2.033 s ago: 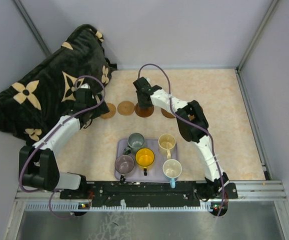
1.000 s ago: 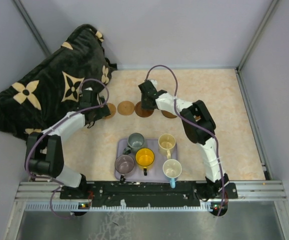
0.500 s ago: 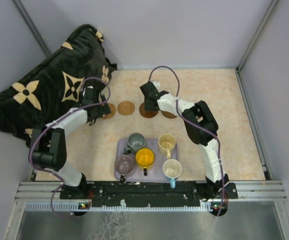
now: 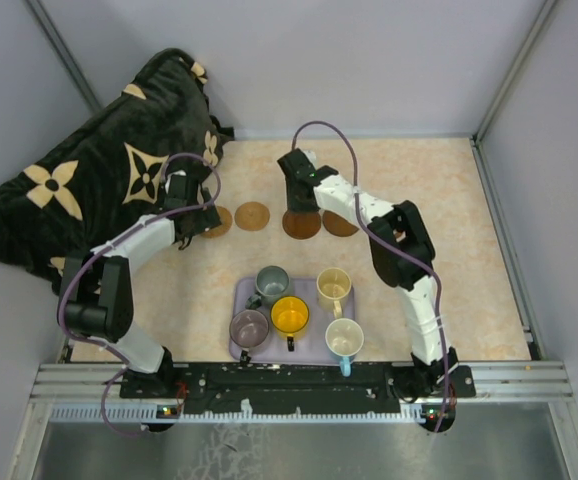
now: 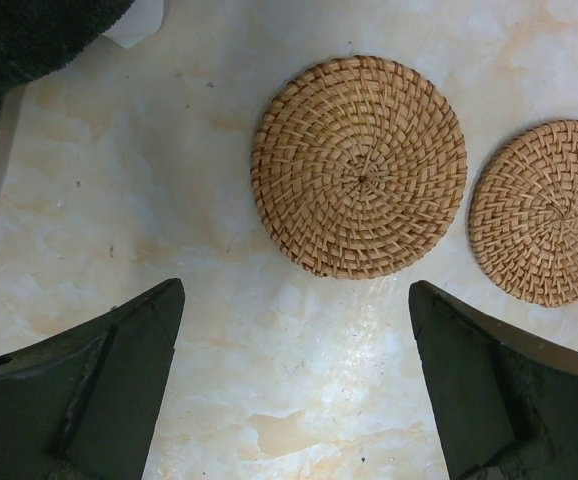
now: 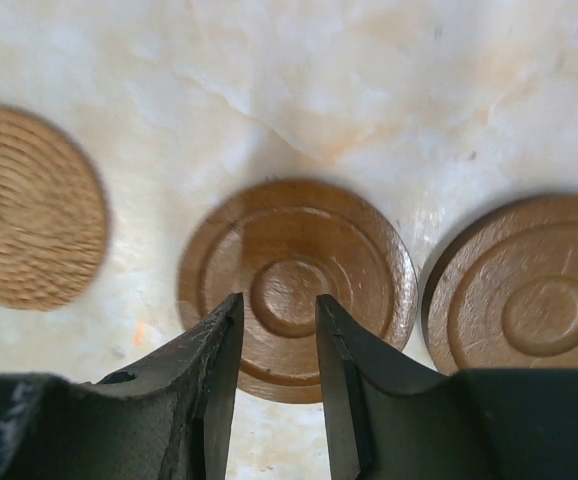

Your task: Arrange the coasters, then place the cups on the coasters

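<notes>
Five coasters lie in a row at mid-table: two woven tan ones [image 4: 219, 218] [image 4: 253, 215], two dark brown ones [image 4: 304, 226] [image 4: 341, 225] and one mostly hidden under my right arm. My right gripper [image 6: 279, 300] hovers over the left dark coaster [image 6: 297, 250], which lies flat beside the other dark coaster [image 6: 529, 290]; its jaws stand a little apart with nothing between them. My left gripper [image 5: 297, 290] is wide open just short of a woven coaster [image 5: 359, 165], with the second woven coaster [image 5: 544, 210] to its right. Several cups stand on the lavender tray [image 4: 239, 340]: grey-green [image 4: 272, 283], yellow-orange [image 4: 290, 315], mauve [image 4: 249, 327], pale yellow, cream with a pale blue [image 4: 344, 338] handle.
A dark blanket with tan flower shapes [image 4: 99, 180] is heaped at the back left, its edge close to the left gripper [image 4: 197, 225]. Grey walls enclose the table on three sides. The right arm [image 4: 369, 215] arches over the two dark coasters.
The right gripper has dragged the dark coaster a little right and nearer, close to the other dark one, and its jaws have parted slightly. The left arm has come down and shifted a little sideways.
</notes>
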Action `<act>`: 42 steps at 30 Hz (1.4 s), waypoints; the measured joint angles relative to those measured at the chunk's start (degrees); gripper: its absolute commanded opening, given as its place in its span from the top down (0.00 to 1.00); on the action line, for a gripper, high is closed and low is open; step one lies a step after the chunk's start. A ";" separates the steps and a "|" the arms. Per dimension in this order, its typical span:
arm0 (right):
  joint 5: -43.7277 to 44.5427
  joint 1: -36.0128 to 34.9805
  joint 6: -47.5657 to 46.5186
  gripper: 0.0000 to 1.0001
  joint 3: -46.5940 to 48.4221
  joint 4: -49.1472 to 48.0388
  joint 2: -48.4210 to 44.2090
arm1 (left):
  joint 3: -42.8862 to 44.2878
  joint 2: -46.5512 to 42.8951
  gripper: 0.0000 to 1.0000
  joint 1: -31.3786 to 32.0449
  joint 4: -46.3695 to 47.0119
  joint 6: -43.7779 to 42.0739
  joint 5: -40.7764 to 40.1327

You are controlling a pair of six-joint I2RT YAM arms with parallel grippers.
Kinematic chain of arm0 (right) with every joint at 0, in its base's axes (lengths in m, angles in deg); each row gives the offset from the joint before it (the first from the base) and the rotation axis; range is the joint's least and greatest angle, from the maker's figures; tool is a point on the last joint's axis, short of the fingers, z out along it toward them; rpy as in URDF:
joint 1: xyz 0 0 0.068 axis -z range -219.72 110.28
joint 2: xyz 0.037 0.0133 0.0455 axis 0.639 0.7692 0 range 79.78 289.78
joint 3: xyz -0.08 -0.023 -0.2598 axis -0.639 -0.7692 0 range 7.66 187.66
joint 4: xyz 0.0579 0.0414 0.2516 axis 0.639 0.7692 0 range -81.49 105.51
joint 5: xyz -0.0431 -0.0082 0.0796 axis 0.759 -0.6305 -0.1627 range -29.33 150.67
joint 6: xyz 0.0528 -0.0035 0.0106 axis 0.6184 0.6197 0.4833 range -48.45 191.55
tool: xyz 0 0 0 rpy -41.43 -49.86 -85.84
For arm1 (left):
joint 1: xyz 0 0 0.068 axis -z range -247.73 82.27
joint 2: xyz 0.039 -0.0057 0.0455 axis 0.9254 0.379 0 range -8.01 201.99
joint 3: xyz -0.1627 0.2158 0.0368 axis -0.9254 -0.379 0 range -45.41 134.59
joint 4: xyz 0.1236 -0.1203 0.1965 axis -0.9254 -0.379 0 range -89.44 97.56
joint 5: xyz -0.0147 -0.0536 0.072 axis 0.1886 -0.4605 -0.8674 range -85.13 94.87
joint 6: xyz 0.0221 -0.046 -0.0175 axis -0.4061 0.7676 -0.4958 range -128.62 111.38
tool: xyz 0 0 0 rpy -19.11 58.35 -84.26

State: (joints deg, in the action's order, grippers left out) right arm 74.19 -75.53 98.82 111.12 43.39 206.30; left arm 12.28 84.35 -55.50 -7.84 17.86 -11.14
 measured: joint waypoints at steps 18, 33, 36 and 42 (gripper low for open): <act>2.49 0.37 -2.34 0.67 -15.06 -0.96 -10.49 | -1.44 -4.96 0.00 3.26 3.50 -3.21 1.88; 2.91 0.20 -0.98 0.67 -20.57 -2.73 -12.94 | -3.06 -6.80 0.00 6.32 5.60 -4.44 2.12; 2.91 0.20 -0.83 0.67 -20.50 -2.78 -12.22 | -3.06 -5.86 0.00 6.32 5.60 -4.42 1.97; 3.06 0.17 -0.63 0.67 -19.21 -3.26 -9.51 | -3.21 -4.50 0.00 6.32 5.57 -4.39 1.64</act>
State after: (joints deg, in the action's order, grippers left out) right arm 77.25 -75.35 98.18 91.90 40.13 196.79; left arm 9.07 79.85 -49.18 -2.26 13.47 -9.50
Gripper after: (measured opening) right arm 0.334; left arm 0.997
